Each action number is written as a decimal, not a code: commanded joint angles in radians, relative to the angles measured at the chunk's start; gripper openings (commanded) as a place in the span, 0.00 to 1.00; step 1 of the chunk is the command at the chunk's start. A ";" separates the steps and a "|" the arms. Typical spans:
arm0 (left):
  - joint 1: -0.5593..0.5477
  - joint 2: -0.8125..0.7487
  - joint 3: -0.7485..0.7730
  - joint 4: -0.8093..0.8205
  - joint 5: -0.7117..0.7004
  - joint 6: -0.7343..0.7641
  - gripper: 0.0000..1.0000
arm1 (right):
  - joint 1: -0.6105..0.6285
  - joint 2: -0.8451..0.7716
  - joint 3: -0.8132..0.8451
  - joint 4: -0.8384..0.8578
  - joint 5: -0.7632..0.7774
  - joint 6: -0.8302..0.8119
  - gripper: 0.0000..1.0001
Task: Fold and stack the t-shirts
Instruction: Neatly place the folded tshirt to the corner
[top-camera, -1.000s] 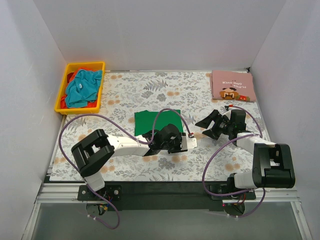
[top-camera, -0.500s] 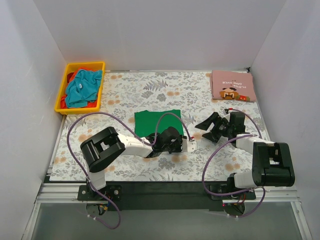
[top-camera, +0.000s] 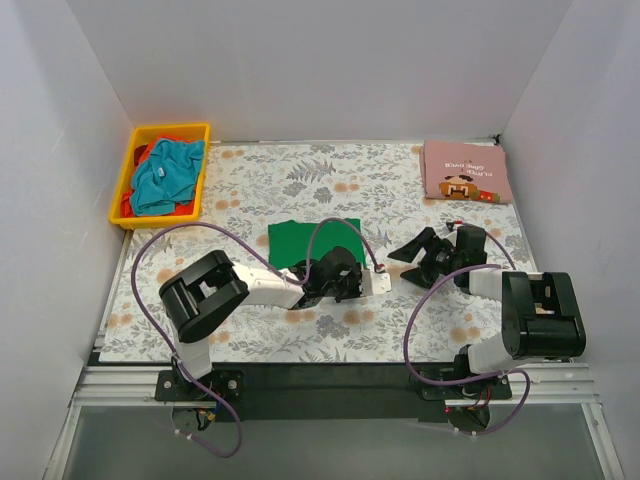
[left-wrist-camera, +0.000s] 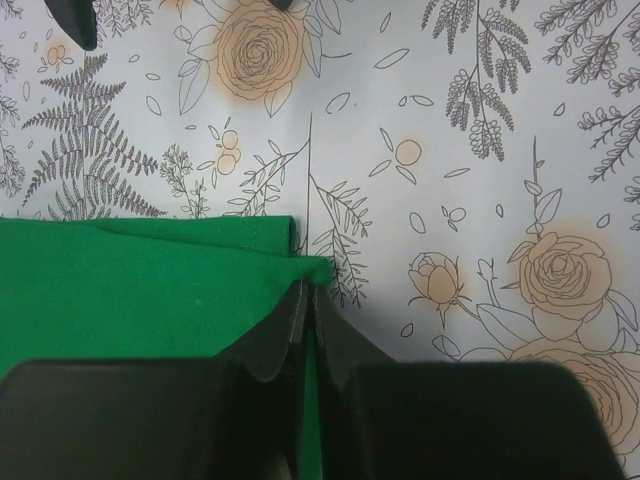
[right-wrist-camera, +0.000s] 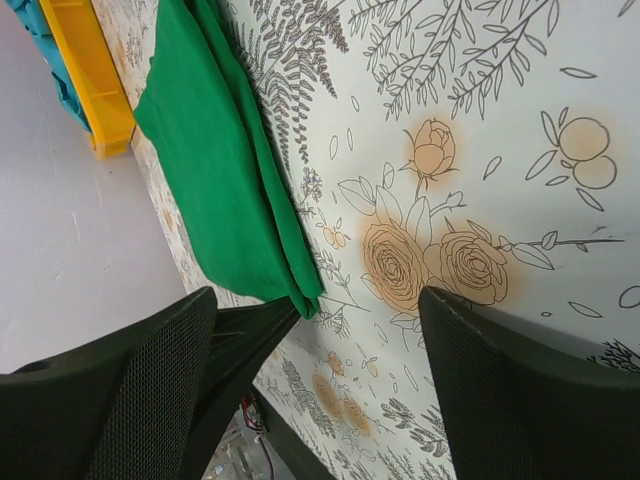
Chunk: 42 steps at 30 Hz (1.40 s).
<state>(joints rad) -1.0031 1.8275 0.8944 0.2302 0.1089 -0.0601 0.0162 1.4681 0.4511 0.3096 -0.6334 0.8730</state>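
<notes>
Jaws of L gripper (left-wrist-camera: 307, 290) are pinched tight on a corner of the green t-shirt (left-wrist-camera: 130, 300), a smooth knit folded to a rectangle near table centre. Jaws of R gripper (top-camera: 408, 262) are spread wide, nothing held, just right of that shirt. Layered fold edges are seen in both wrist views; in top view the pinch is hidden by the arm. Pink t-shirt (top-camera: 465, 170) is laid flat at the far-right corner. Teal t-shirt (top-camera: 165, 172) and red t-shirt (top-camera: 128, 205) are crumpled in the yellow bin (top-camera: 170, 128), far left. Floral cover (top-camera: 250, 180) is seen betw. these.
</notes>
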 joint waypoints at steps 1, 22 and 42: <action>0.014 0.000 0.034 -0.015 0.021 -0.006 0.00 | 0.008 -0.003 0.009 0.039 0.008 0.006 0.88; 0.057 -0.122 0.124 -0.086 0.112 -0.254 0.00 | 0.211 0.109 0.070 0.194 0.055 0.247 0.84; 0.101 -0.132 0.170 -0.126 0.187 -0.372 0.00 | 0.307 0.382 0.282 0.240 0.198 0.264 0.52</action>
<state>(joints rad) -0.9096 1.7702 1.0283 0.1040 0.2684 -0.4156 0.3065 1.8217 0.7033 0.5167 -0.4789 1.1309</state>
